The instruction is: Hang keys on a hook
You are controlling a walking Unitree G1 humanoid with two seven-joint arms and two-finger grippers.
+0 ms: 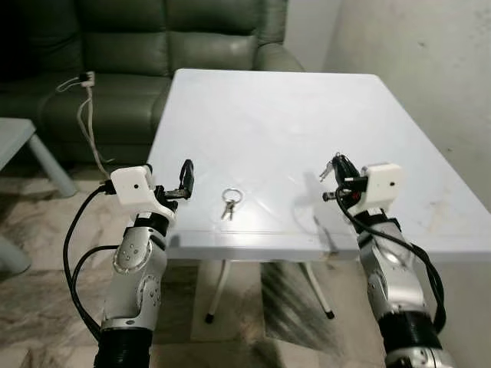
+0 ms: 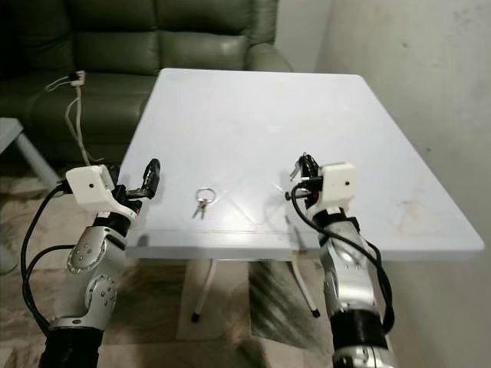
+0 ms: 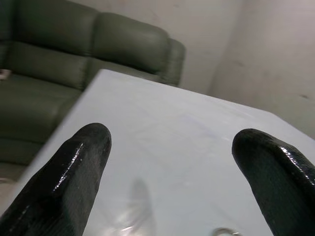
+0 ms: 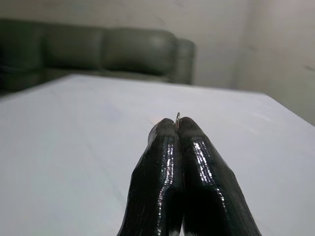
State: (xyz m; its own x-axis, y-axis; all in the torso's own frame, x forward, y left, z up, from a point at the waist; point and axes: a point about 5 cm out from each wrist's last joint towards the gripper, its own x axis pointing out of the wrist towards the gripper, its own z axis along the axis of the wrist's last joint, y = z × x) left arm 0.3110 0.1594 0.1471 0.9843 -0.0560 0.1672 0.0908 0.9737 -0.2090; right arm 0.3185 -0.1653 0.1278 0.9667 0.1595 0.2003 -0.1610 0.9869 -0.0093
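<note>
While both arms hovered over the near edge of the table [image 1: 307, 123], the keys [image 1: 230, 201] lay flat on it between them. From the keys, the left gripper [image 1: 186, 178] was at nine o'clock with fingers spread apart. The right gripper [image 1: 337, 170], at three o'clock, pinched a thin metal hook [image 4: 177, 117] between closed fingers.

I see two silver arms with ribbed black cuffs near me; each wrist carries a white camera box with a small dark lens, looped black cables run alongside, and each gripper, left gripper [image 1: 186, 179] and right gripper [image 1: 337, 166], has glossy black fingers
</note>
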